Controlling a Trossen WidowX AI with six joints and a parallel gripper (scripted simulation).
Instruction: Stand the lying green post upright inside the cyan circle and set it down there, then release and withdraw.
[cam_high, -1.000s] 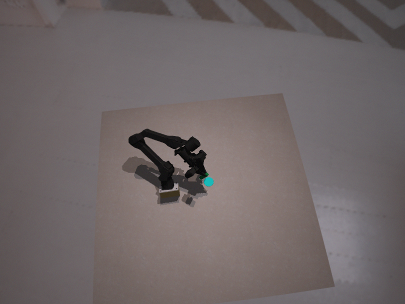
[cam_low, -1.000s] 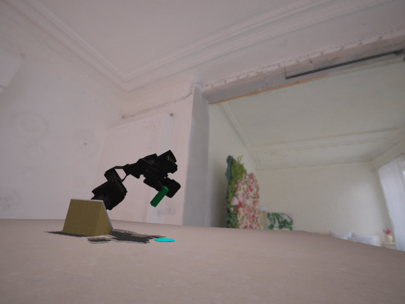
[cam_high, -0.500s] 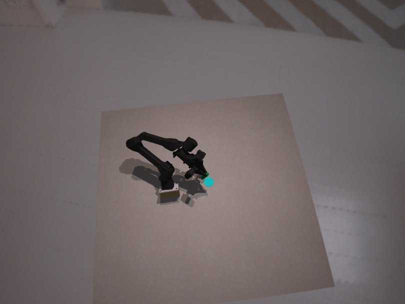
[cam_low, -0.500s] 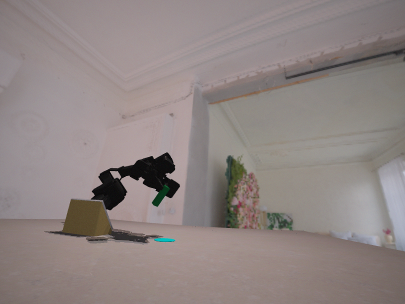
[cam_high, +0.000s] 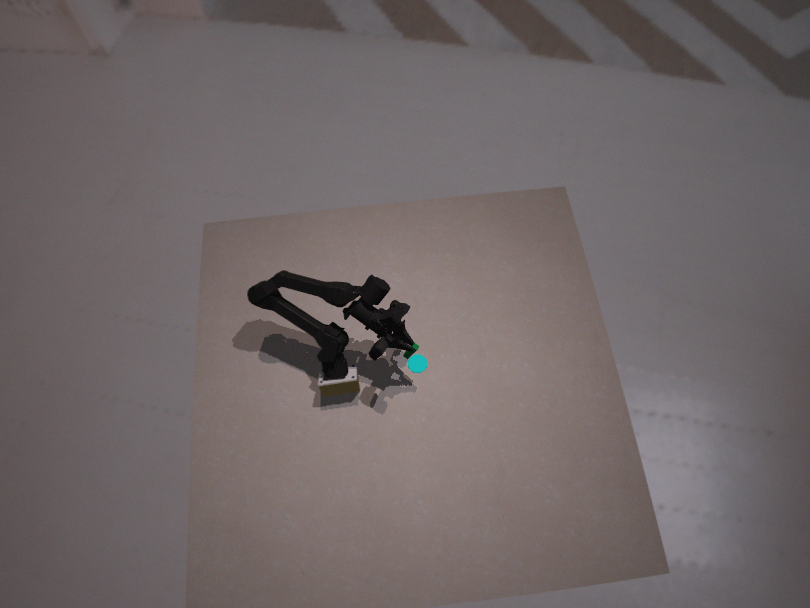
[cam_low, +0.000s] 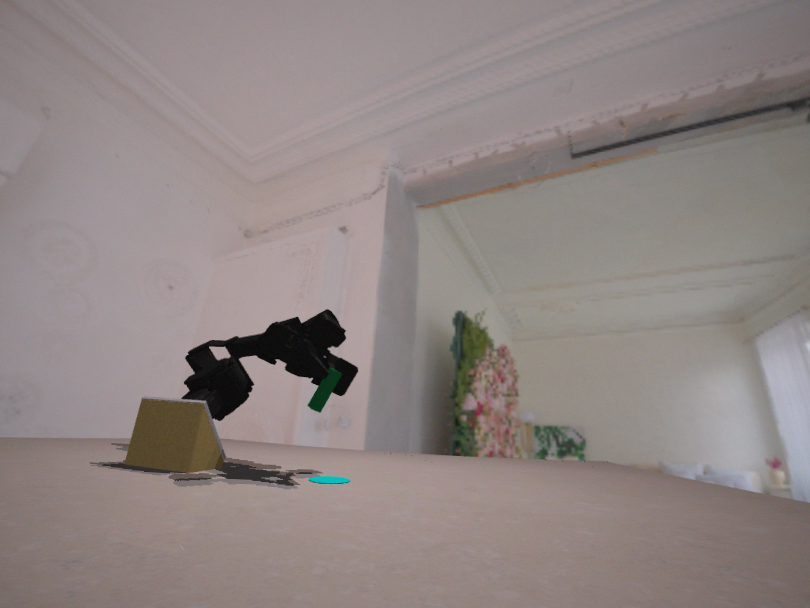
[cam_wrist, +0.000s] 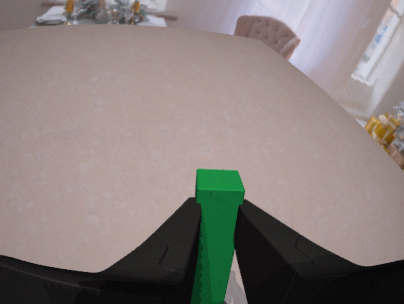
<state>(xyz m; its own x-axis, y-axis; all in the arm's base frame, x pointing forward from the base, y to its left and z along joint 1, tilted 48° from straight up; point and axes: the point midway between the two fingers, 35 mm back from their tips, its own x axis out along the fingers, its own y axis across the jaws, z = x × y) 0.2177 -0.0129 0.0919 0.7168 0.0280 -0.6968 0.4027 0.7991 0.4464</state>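
The green post (cam_high: 408, 354) (cam_low: 323, 392) (cam_wrist: 218, 220) is held in the air, tilted, with its lower end toward the left in the exterior view. My gripper (cam_high: 412, 349) (cam_low: 333, 375) (cam_wrist: 216, 208) is shut on the post. In the wrist view one end of the post stands out a little past the fingertips. The cyan circle (cam_high: 417, 363) (cam_low: 329, 480) lies flat on the table top, below the post in the exterior view, with a gap between them. The circle is out of sight in the wrist view.
The arm's base block (cam_high: 338, 387) (cam_low: 164, 435) stands on the table top (cam_high: 510, 425) (cam_low: 457, 543) (cam_wrist: 125, 125), left of the circle in the top and exterior views. The arm's shadow falls between the base and the circle. A chair (cam_wrist: 267, 32) stands beyond the table edge.
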